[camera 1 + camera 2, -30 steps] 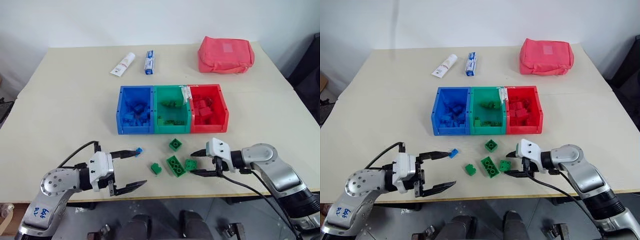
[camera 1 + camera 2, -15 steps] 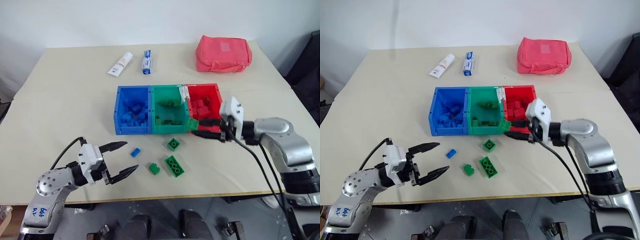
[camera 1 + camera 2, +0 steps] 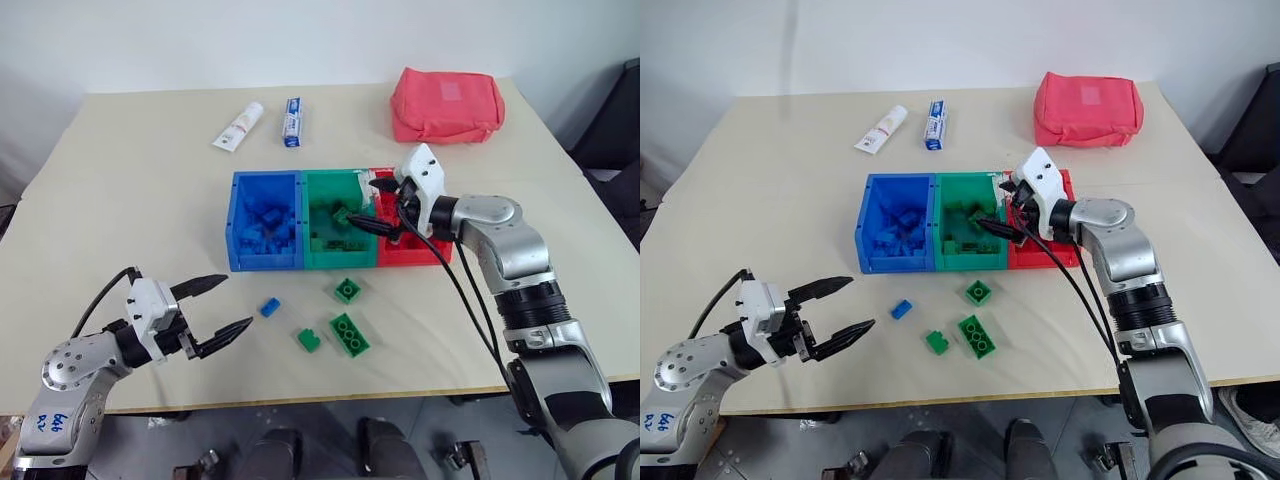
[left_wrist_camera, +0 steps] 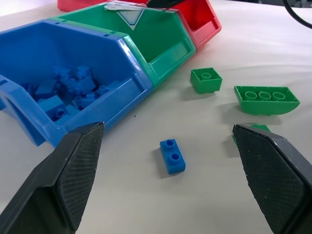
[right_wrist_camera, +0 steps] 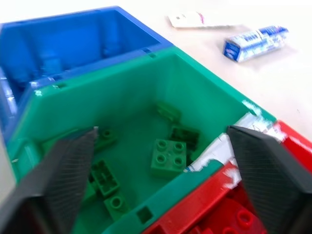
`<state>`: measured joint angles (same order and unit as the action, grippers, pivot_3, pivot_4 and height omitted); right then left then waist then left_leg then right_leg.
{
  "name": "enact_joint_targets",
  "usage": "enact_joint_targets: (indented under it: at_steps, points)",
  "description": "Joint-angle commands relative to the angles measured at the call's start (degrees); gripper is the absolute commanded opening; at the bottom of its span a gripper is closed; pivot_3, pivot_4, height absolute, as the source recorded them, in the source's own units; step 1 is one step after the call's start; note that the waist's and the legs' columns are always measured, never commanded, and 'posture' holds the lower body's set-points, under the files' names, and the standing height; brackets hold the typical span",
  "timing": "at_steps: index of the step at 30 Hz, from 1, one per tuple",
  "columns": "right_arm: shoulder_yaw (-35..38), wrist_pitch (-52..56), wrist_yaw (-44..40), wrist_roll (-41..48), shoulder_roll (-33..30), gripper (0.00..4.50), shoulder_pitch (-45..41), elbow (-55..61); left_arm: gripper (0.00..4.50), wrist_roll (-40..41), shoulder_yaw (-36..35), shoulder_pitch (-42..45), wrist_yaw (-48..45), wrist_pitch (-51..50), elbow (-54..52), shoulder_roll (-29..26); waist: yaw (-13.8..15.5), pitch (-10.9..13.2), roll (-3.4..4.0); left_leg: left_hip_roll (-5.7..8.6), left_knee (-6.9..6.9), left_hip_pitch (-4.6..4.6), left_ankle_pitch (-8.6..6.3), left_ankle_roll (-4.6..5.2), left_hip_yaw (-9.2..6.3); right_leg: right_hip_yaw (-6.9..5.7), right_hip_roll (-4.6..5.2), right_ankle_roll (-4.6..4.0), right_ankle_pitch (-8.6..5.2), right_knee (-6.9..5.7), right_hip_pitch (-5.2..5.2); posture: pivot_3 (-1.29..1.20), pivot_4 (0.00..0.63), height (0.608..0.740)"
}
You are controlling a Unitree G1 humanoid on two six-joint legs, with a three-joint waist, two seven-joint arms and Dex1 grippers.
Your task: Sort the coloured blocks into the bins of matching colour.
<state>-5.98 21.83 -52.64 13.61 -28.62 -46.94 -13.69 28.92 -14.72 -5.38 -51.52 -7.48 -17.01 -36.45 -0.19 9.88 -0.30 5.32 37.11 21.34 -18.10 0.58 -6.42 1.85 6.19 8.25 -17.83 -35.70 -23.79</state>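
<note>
A pale beige surface [image 3: 140,190] carries three stray items toward its far edge. A red fabric pouch [image 3: 447,105] lies near the far right corner. A white tube [image 3: 237,127] lies at a slant left of centre, with a small blue-and-white box [image 3: 291,122] just beside it, apart.

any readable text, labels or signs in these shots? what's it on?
Nothing reads as quotable text.
white tube: print too small to read.
blue-and-white box: lettering blurred, unreadable.
white label on the green bin rim: a triangle sign, no legible words.
red pouch: pale patch, no text made out.
</note>
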Motion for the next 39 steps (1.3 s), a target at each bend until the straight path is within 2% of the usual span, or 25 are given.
enact_joint_targets:
  at_steps: [1,4,9,15,18,21,25,27,33,37,39]
  points:
    - [4.2,-3.1,-6.9,4.6,-4.4,4.46,5.5,7.6,4.50,0.0,0.3,1.1,-0.6,1.3,-0.5,0.1,0.2,0.0,0.00,0.00,0.01,0.01,-0.01,0.01,-0.03,-0.03,0.00,0.00,0.00,0.03,0.01,0.00,0.150,0.740]
    - [7.8,-7.2,-11.3,5.4,-10.2,4.46,14.2,9.8,4.50,1.2,2.9,1.2,-4.1,-0.9,-0.9,-1.3,0.7,0.0,0.00,0.04,0.08,0.05,-0.06,0.07,-0.09,-0.11,0.03,0.00,0.00,0.10,0.08,0.00,0.150,0.740]
    - [14.9,-17.7,-17.9,6.3,-18.2,4.46,28.3,8.5,4.50,-2.5,6.8,5.2,-7.5,3.0,4.1,-1.1,0.9,0.0,0.02,0.06,0.14,-0.01,-0.11,0.17,0.11,-0.02,0.06,0.05,0.03,0.23,0.11,0.00,0.150,0.740]
    - [14.3,-23.2,-17.8,4.5,-19.1,4.46,34.8,11.5,4.50,-4.2,7.5,9.8,-9.9,8.2,11.5,-0.4,-0.5,0.0,0.03,-0.19,0.12,-0.37,0.00,-0.02,0.58,0.06,-0.03,0.03,0.04,-0.04,0.11,0.00,0.150,0.740]
    - [11.0,-18.8,-16.4,5.8,-17.9,4.46,35.6,18.9,4.50,-4.8,8.2,10.2,-10.7,9.4,12.5,-0.5,-0.8,0.0,0.03,-0.21,0.10,-0.42,-0.01,-0.02,0.58,0.09,0.01,0.02,0.04,-0.16,0.05,0.00,0.150,0.740]
    - [7.0,-9.2,-14.5,8.0,-17.1,4.46,36.0,26.7,4.50,-4.9,8.5,10.2,-11.0,10.8,12.3,-0.2,-0.4,0.0,0.03,-0.22,0.12,-0.32,-0.05,-0.01,0.52,0.03,0.03,0.01,0.03,-0.13,0.02,0.00,0.150,0.740]
    - [-0.2,7.9,-7.1,11.4,-12.5,4.46,33.4,35.5,4.50,-3.8,8.2,7.7,-10.7,8.8,9.0,-1.2,0.2,0.0,0.02,-0.14,0.23,-0.18,-0.12,0.06,0.49,0.02,0.12,0.02,0.04,-0.02,-0.02,0.00,0.150,0.740]
    - [-2.3,12.8,-4.6,11.5,-11.3,4.46,32.5,37.4,4.50,-3.4,7.6,6.6,-10.5,8.3,7.5,-1.6,0.2,0.0,0.02,-0.11,0.24,-0.16,-0.12,0.08,0.49,0.01,0.15,0.03,0.04,0.00,-0.02,0.00,0.150,0.740]
    - [-9.8,16.5,2.9,6.3,-5.8,4.46,31.5,37.3,4.50,-1.3,5.7,1.7,-9.3,4.6,0.4,-2.9,0.3,0.0,0.01,-0.11,0.21,-0.16,-0.13,0.08,0.45,0.01,0.16,0.02,0.04,0.03,-0.01,0.00,0.150,0.740]
    - [-12.6,16.8,5.7,3.3,-4.9,4.46,32.6,37.3,4.50,2.4,5.1,0.2,-9.0,-0.4,-4.6,-3.8,0.3,0.0,0.02,-0.09,0.22,-0.17,-0.13,0.08,0.45,0.01,0.16,0.02,0.04,0.01,0.00,0.00,0.150,0.740]
    - [-12.5,16.1,6.3,2.9,-4.8,3.85,33.1,37.5,4.50,3.2,5.2,0.0,-9.0,-1.8,-6.1,-4.1,0.3,0.0,0.01,-0.07,0.22,-0.20,-0.13,0.10,0.46,0.00,0.16,0.03,0.05,0.03,0.04,0.00,0.150,0.740]
